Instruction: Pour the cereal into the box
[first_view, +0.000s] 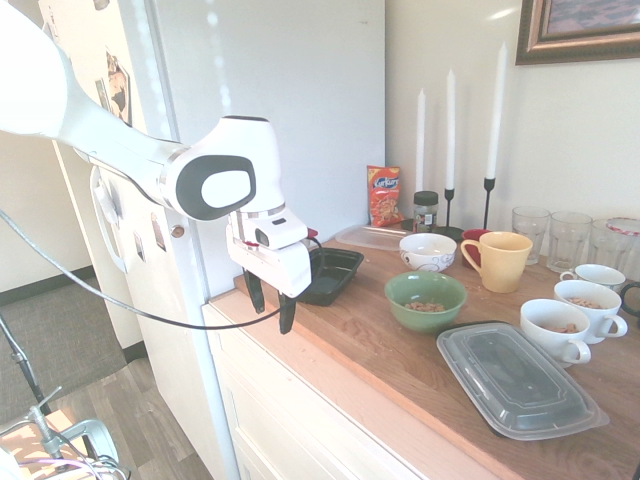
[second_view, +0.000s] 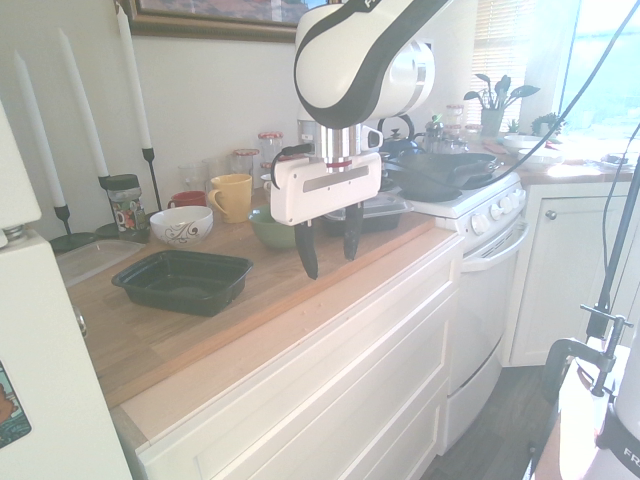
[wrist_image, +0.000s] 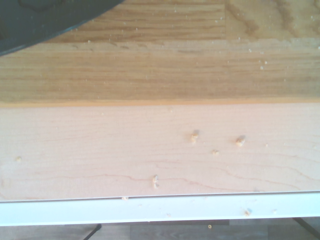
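Second exterior view had my gripper (second_view: 327, 247) spread and empty above the counter (second_view: 200, 330) edge, box (second_view: 183, 280) empty beside it, cereal (first_view: 425, 306) in the green bowl (first_view: 425, 300), so I judged next move: reach for that bowl's rim.

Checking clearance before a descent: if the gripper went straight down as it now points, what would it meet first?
Probably the bare front strip of the wooden countertop, scattered with a few crumbs; the open gripper hangs beside the black tray, not over it.
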